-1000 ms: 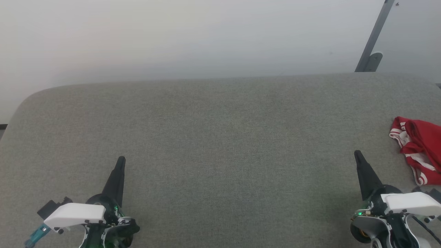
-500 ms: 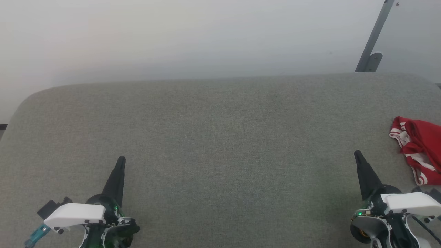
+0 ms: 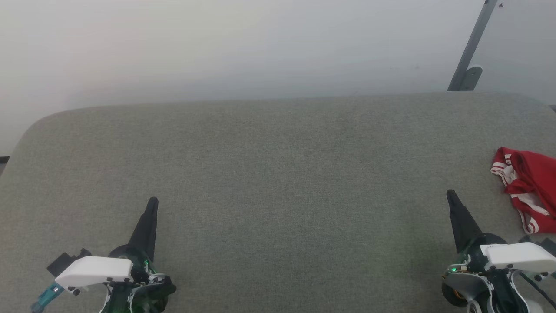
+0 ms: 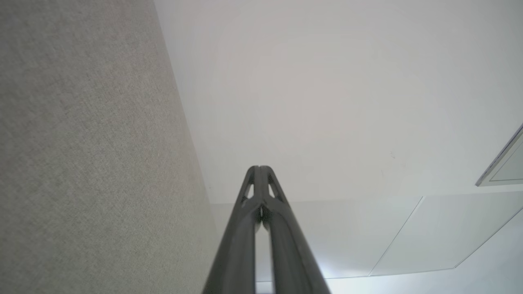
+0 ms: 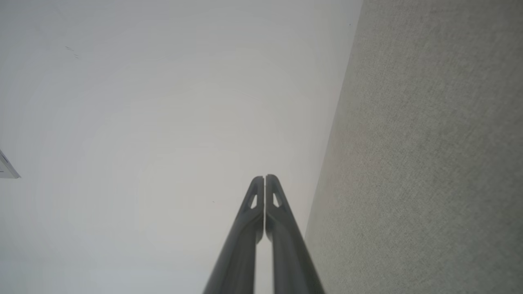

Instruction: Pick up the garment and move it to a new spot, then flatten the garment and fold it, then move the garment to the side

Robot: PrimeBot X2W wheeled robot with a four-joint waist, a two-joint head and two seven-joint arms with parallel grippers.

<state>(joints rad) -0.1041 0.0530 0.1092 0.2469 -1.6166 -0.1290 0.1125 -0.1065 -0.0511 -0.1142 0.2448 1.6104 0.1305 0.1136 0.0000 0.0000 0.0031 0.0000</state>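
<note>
1. Lying crumpled at the right edge of the tabletop, the garment is bright red cloth bunched in soft folds, with white, red-striped trim.
2. The tabletop is grey-green woven fabric, matte and finely grained, with rounded corners.
3. The left end effector tapers to a dark point, its fingers pressed together and holding nothing.
4. The right end effector is likewise closed and empty, near the garment but apart from it.

The garment lies on the table at its far right edge, just beyond the right gripper, with the left gripper well apart at the near left.
</note>
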